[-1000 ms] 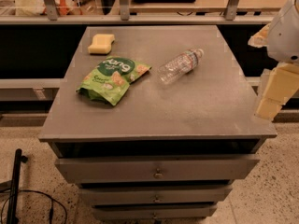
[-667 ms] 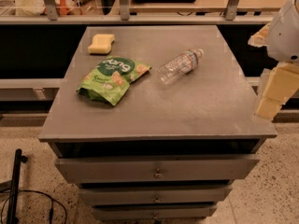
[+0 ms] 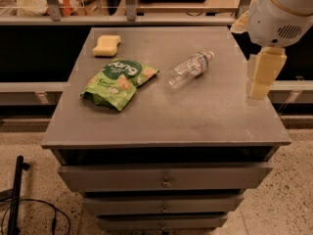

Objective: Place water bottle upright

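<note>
Camera view. The water bottle (image 3: 190,69) lies on its side on the grey table top (image 3: 195,116), right of centre, in the far half. Its long axis runs diagonally. The white cap points far-right, toward the back right corner. The base points near-left, toward the green snack bag (image 3: 117,81). A pale label band wraps its middle. Bottle and bag are near each other, not touching. The yellow sponge (image 3: 106,45) sits far left, apart from both.

My arm: the white rounded wrist housing (image 3: 281,11) is at upper right, out past the table's right edge. My claw (image 3: 259,80) hangs from it, cream-coloured, pointing roughly straight down. It crosses the table's right edge and sits right of the bottle, well apart from it. How high it is above the top, I cannot tell. Spread or pressed together: cannot tell from this angle.

Room: there is bare table surface on the bottle's near, right and far sides. The near half of the top in front of it is open. Only the bag is close, on its left. The bottle is well in from the right and back edges. Shut drawers (image 3: 164,177) sit below the front edge. There is speckled floor (image 3: 288,199) around the table and a black pole with cable (image 3: 14,195) at lower left.
</note>
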